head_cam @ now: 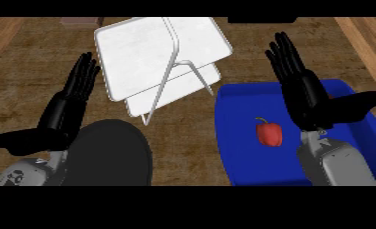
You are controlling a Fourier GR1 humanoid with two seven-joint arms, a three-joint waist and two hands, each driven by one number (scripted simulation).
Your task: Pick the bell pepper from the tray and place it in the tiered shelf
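Fingers (288,59) straight, right hand (308,98) over tray (242,166) edge

surface: brown wood-grain counter (37,68), seen from steeply above | centre-back: white tiered shelf (140,54) is set on it, two flat tiers joined by a thin wire frame | right-front: blue tray (238,158) is rested on it, just beside the shelf | left-front: black plate (117,158) is laid there, cut by the lower edge
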